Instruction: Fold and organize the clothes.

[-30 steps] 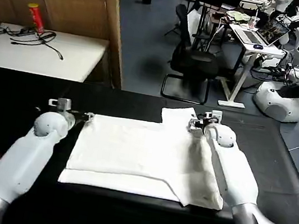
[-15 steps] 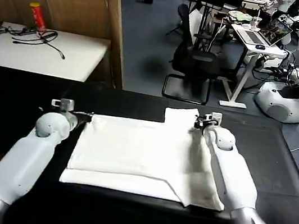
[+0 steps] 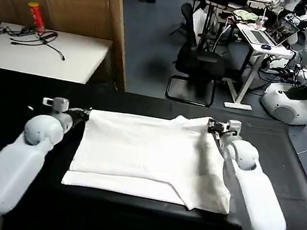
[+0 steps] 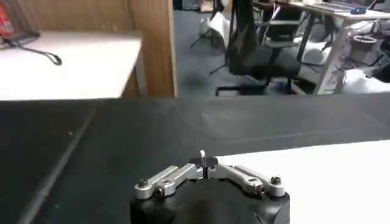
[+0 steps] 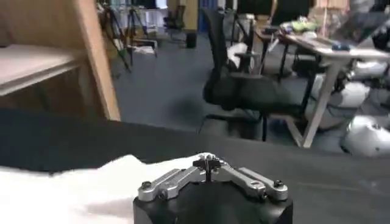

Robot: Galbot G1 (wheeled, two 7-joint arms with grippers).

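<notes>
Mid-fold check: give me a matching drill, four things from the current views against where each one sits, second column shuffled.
Things:
1. left gripper
2. right gripper
3. red can
4. black office chair

Places:
A. on the floor beyond the black table
B. on the white side table
C. at the white T-shirt's far corner on the robot's right
D. at the T-shirt's far corner on the robot's left

Pairs: 1-D, 2-C, 3-B, 4-A
</notes>
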